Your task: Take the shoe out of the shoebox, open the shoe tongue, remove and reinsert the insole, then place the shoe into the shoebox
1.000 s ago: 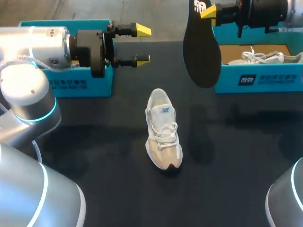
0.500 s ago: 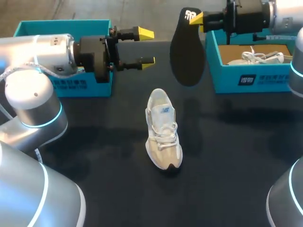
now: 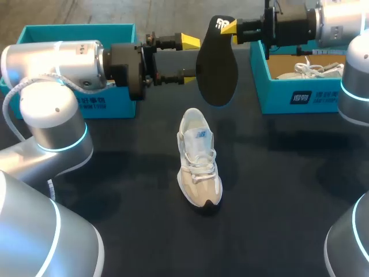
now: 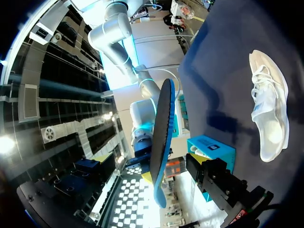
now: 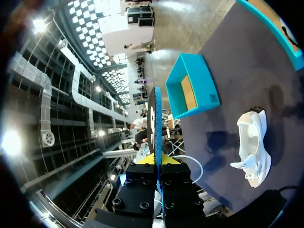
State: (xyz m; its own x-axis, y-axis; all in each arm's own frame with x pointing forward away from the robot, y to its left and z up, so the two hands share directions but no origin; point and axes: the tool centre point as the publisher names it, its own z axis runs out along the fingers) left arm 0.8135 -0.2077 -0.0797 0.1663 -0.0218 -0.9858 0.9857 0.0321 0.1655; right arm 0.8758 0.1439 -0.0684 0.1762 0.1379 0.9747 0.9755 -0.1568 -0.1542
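A white and beige shoe [image 3: 199, 164] lies on the dark table [image 3: 277, 190], toe toward me. Above and behind it hangs the black insole [image 3: 218, 69], heel end up, with my right gripper [image 3: 232, 27] shut on that end. My left gripper [image 3: 190, 57] stands open at the insole's left edge, one yellow tip above the other. In the left wrist view the insole [image 4: 161, 142] shows edge-on in line with the gap of the open fingers [image 4: 211, 173], the shoe [image 4: 270, 111] off to one side. In the right wrist view the insole [image 5: 156, 118] rises from between the yellow tips of the right gripper [image 5: 159, 162], the shoe [image 5: 254, 147] on the table below.
An open teal shoebox [image 3: 86, 104] stands at the back left behind my left arm. A second teal shoebox [image 3: 300, 95] at the back right holds another white shoe [image 3: 314, 68]. The left box [image 5: 194, 85] also shows in the right wrist view.
My right arm has carried the insole to the left and slightly down. My left gripper has moved right toward it, staying open. The shoe has not moved.
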